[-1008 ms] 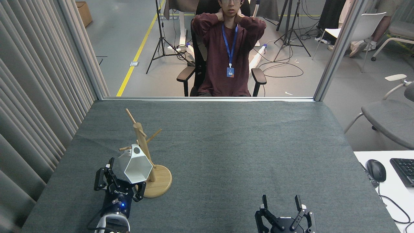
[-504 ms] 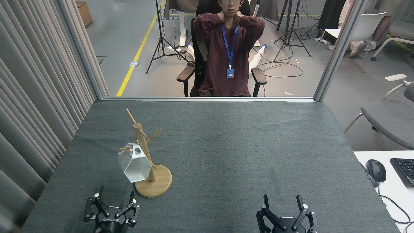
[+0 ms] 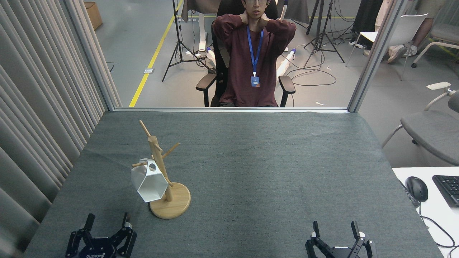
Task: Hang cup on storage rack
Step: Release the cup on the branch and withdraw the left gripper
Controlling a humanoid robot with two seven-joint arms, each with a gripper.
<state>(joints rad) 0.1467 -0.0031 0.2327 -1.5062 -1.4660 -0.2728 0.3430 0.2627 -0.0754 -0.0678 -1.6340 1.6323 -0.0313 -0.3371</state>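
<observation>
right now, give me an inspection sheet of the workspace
surface: grey felt table, flat, a faint crease at the far left
job's things: cup hangs by its tab on a lower peg of the rack, mouth facing the camera; rack upright on its disc base
clutter: nothing seen on the table
grippers: left gripper and right gripper at the near edge, jaws open, both empty and clear of the rack
cables: loose cables on the floor beyond the table
surroundings: seated person behind the far edge; curtain on the left; mouse and keyboard on a side desk

left gripper (image 3: pixel 107 221) raised, fingers spread, right gripper (image 3: pixel 335 229) likewise
</observation>
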